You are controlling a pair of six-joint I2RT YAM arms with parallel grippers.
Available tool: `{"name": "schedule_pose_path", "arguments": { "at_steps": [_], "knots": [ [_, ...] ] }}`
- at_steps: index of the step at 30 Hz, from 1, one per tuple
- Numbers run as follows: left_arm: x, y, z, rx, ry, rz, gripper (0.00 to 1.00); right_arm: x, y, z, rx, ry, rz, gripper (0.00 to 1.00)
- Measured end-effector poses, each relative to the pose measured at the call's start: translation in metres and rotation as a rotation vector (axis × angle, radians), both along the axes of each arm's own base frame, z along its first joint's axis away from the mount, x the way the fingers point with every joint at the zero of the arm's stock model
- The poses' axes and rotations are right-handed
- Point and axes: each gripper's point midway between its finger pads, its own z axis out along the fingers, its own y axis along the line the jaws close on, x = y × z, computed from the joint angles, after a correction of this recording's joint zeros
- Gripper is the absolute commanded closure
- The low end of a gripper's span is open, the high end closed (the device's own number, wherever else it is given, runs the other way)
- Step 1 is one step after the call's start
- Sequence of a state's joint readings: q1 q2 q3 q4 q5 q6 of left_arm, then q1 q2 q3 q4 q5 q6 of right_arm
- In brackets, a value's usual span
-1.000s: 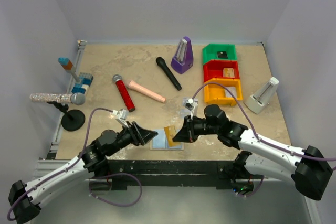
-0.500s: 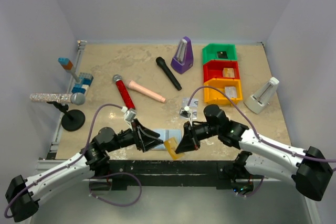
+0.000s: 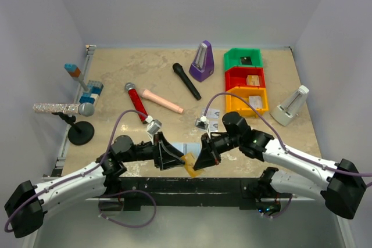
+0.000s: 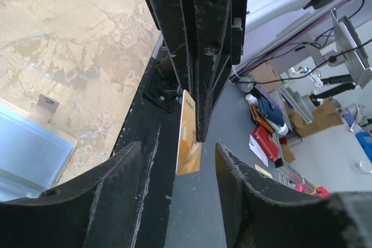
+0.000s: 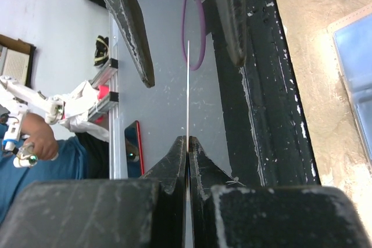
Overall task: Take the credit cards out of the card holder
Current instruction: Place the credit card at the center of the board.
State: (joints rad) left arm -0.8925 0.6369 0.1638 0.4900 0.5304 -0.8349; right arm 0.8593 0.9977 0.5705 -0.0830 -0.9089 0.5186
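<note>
The orange-tan card (image 4: pixel 188 143) is pinched by its right part in the right gripper (image 3: pixel 201 162), whose jaws are pressed together on it, and it is held upright, clear of the table (image 3: pixel 116 79), over the black rail (image 3: pixel 232 185) at the near edge. The left gripper (image 3: pixel 174 160) is brought up against it with its jaws spread – one finger on each side of the card's free left part, neither seen to touch it. The card holder (image 3: pixel 185 147) lies opened flat on the table just behind the two grippers, blue inside up; whether other cards sit in it cannot be told, since it is largely hidden.

A handover is judged to be the step in hand. It is best done if the left jaws are centred on the card's flat faces and closed to the left of the right fingertips, so that the two grips do not collide. The right pinch should be let go only once the left one is firm – a card this thin is likely to slip or flex, and a drop here would probably carry it off the table's edge. Any twist between the two wrists should be avoided while both hold it.
</note>
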Motion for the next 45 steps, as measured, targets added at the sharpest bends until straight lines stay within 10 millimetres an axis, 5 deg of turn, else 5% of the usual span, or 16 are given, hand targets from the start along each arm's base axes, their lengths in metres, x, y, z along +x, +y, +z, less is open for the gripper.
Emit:
{"name": "schedule_pose_path", "arguments": {
  "at_steps": [14, 15, 19, 22, 30, 33, 34, 45],
  "knots": [
    [-0.01, -0.004, 0.006, -0.02, -0.016, -0.082, 1.0, -0.002, 0.001, 0.002, -0.006, -0.013, 0.028, 1.0],
    [-0.011, -0.004, 0.005, -0.018, -0.013, -0.084, 1.0, -0.002, 0.001, 0.002, -0.004, -0.013, 0.034, 0.98],
    [-0.011, -0.004, 0.006, -0.02, -0.009, -0.086, 1.0, -0.003, 0.0, 0.001, -0.014, -0.009, 0.039, 0.53],
    [-0.007, -0.004, 0.005, -0.019, -0.005, -0.061, 1.0, -0.002, -0.001, -0.001, -0.028, -0.013, 0.026, 0.43],
    [0.044, 0.015, -0.01, 0.04, 0.083, 0.296, 1.0, 0.017, -0.012, -0.001, -0.105, -0.105, -0.118, 0.39],
    [0.073, 0.036, -0.022, 0.072, 0.144, 0.514, 1.0, 0.028, -0.022, 0.009, -0.103, -0.175, -0.216, 0.4],
    [0.095, 0.057, -0.041, 0.121, 0.208, 0.693, 1.0, 0.036, -0.031, 0.018, -0.091, -0.234, -0.298, 0.4],
    [0.135, 0.099, -0.101, 0.28, 0.36, 1.038, 1.0, 0.046, -0.05, 0.015, -0.1, -0.269, -0.447, 0.4]
  ]
}}
